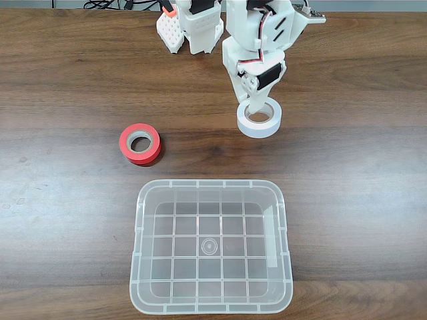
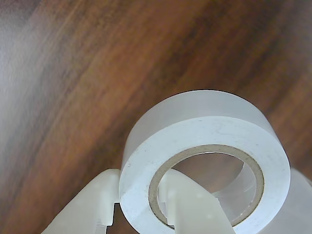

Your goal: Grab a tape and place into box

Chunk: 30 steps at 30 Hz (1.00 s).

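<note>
Now: fingers pinch the white tape's wall, box waiting empty

You have the wooden surface (image 1: 67, 80) carrying everything but the white tape, with the clear plastic box (image 1: 139, 267) at the near edge in the fixed view, nothing inside it. Behind it, the white arm (image 1: 257, 33) reaches down to the white tape roll (image 1: 261, 121), which is held well apart from the box, up and to the right of it. A red-orange tape roll (image 1: 141, 143) lies off to the left.

Your fingers (image 2: 139, 207) straddle the roll's wall in the wrist view: one inside the core, one outside, closed on the white tape (image 2: 204, 131).

Mind the grip, I'd say. You hold only one side of the ring, so it may swing or tilt as you lift, and the smooth wall could slip out. A tilted roll might also catch the box rim or bounce out on release.
</note>
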Each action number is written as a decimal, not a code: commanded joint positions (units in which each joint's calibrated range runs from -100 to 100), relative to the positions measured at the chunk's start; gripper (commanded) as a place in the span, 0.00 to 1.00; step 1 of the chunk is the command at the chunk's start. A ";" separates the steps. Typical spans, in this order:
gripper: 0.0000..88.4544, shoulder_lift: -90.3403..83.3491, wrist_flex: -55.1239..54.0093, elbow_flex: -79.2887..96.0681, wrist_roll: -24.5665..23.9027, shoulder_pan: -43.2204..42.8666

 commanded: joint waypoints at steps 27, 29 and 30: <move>0.04 39.16 4.90 -76.08 2.77 23.05; 0.04 43.83 4.90 -80.20 2.77 22.76; 0.04 46.00 4.81 -82.13 2.77 22.68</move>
